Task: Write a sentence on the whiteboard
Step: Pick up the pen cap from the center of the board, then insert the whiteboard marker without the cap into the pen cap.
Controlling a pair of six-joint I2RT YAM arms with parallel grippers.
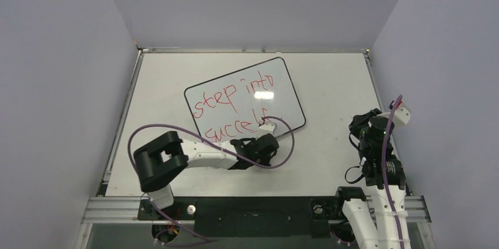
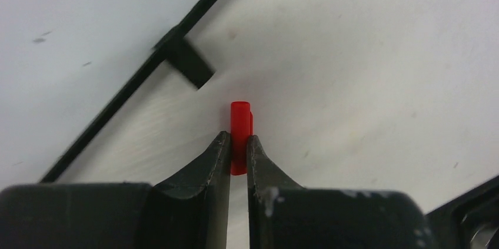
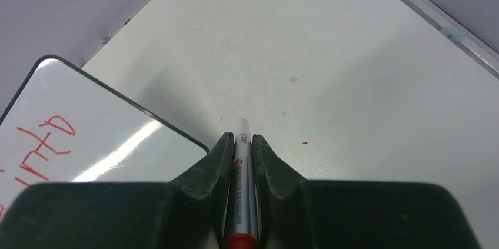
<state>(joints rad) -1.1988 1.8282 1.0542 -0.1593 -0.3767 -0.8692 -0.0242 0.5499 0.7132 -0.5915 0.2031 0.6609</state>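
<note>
The sentence (image 1: 232, 105) is in red marker, in two uneven lines, "step into" above a word starting "succe"; its end meets the left arm and cannot be read. It fills most of the whiteboard (image 1: 288, 105), which lies flat and askew near the middle of the tabletop (image 1: 335, 81), its black feet along the near long edge.

The left pincer (image 2: 237, 137) is at that near edge, by the board's right end. It is clenched on a small red cap (image 2: 240, 120), which stands out past the fingertips over bare tabletop, just beside one black foot (image 2: 189, 65) of the frame.

The right pincer (image 3: 240, 138) is well apart on the tabletop's right side, off the board. It is clenched on a grey marker (image 3: 241, 190), whose uncapped pale tip pokes out between the fingertips and points at the tabletop.
</note>
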